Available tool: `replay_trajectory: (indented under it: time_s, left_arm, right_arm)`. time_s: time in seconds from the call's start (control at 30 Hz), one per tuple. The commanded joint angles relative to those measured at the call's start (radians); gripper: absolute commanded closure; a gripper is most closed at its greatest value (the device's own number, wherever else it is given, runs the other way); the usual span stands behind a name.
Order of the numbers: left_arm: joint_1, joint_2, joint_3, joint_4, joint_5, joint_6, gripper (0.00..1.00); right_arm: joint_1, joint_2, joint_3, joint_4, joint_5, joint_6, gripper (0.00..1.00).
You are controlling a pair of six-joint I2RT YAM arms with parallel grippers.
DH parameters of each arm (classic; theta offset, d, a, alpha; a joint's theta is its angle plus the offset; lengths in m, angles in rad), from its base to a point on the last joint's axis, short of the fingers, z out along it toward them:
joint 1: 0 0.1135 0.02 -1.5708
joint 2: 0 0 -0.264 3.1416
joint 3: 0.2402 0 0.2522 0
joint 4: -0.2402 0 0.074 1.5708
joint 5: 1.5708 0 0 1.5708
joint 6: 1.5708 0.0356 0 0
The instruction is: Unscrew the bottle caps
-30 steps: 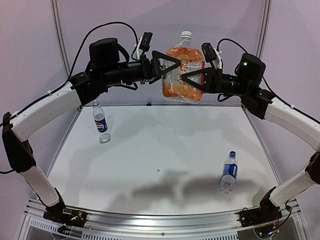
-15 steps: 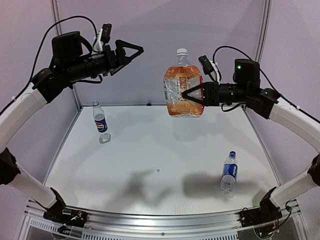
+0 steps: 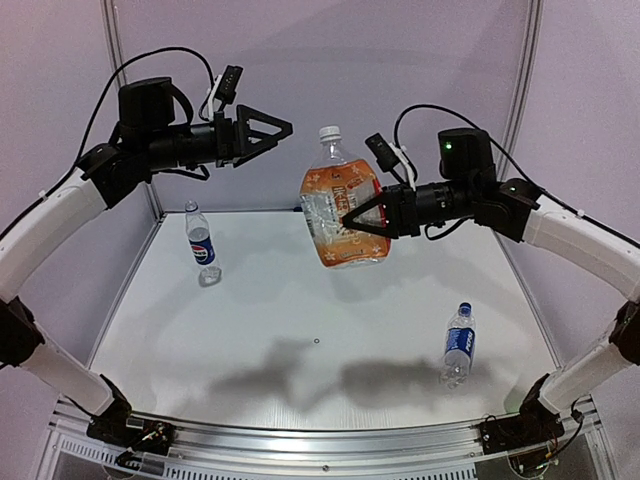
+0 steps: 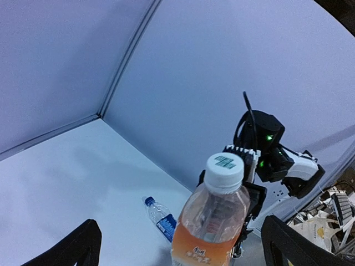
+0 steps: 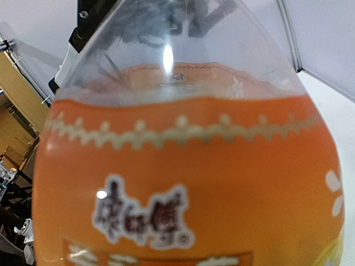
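My right gripper [image 3: 352, 220] is shut on the squat orange-labelled bottle [image 3: 330, 205] and holds it in the air over the back of the table, tilted left. Its whitish cap [image 3: 330, 134] is on. The bottle fills the right wrist view [image 5: 188, 177] and hides the fingers there. My left gripper [image 3: 283, 128] is open and empty, in the air just left of the cap. In the left wrist view the cap [image 4: 224, 170] sits between and beyond the spread fingers [image 4: 83, 244]. One slim blue-labelled bottle [image 3: 201, 243] stands at the back left. Another [image 3: 457, 345] lies at the right with its blue cap [image 3: 464, 308] on.
The white table [image 3: 300, 330] is walled by lilac panels behind and at both sides, with metal posts [image 3: 110, 60] in the back corners. The lying bottle also shows in the left wrist view [image 4: 161, 216], left of the held bottle.
My left gripper let go of the orange bottle, swung out left, then came back toward the cap. My right gripper carried the bottle left and down, tilting it.
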Motion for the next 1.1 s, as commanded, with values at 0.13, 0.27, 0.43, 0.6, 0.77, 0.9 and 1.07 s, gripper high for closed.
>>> replay_trajectory:
  time_s: [0.13, 0.27, 0.43, 0.6, 0.77, 0.9, 1.07]
  left_arm:
    - [-0.024, 0.035, 0.037, 0.043, 0.166, -0.005, 0.1]
    - [-0.037, 0.044, 0.033, 0.048, 0.168, -0.014, 0.17]
    - [-0.053, 0.069, 0.047, 0.043, 0.177, -0.018, 0.23]
    - [-0.059, 0.1, 0.089, 0.031, 0.205, -0.023, 0.31]
    - [-0.06, 0.135, 0.136, 0.015, 0.231, -0.033, 0.39]
    - [-0.063, 0.158, 0.181, -0.024, 0.251, -0.028, 0.48]
    - [-0.065, 0.176, 0.197, -0.061, 0.255, -0.017, 0.49]
  right_arm:
    - [0.073, 0.072, 0.062, -0.037, -0.059, -0.035, 0.75]
    - [0.075, 0.081, 0.055, -0.005, -0.073, -0.013, 0.75]
    - [0.08, 0.086, 0.057, 0.004, -0.072, -0.004, 0.76]
    - [0.092, 0.086, 0.049, 0.002, -0.057, -0.005, 0.76]
    - [0.099, 0.089, 0.047, -0.005, -0.042, -0.01, 0.76]
    - [0.1, 0.087, 0.046, 0.0, -0.029, -0.009, 0.76]
    - [0.1, 0.083, 0.043, 0.006, -0.019, -0.012, 0.77]
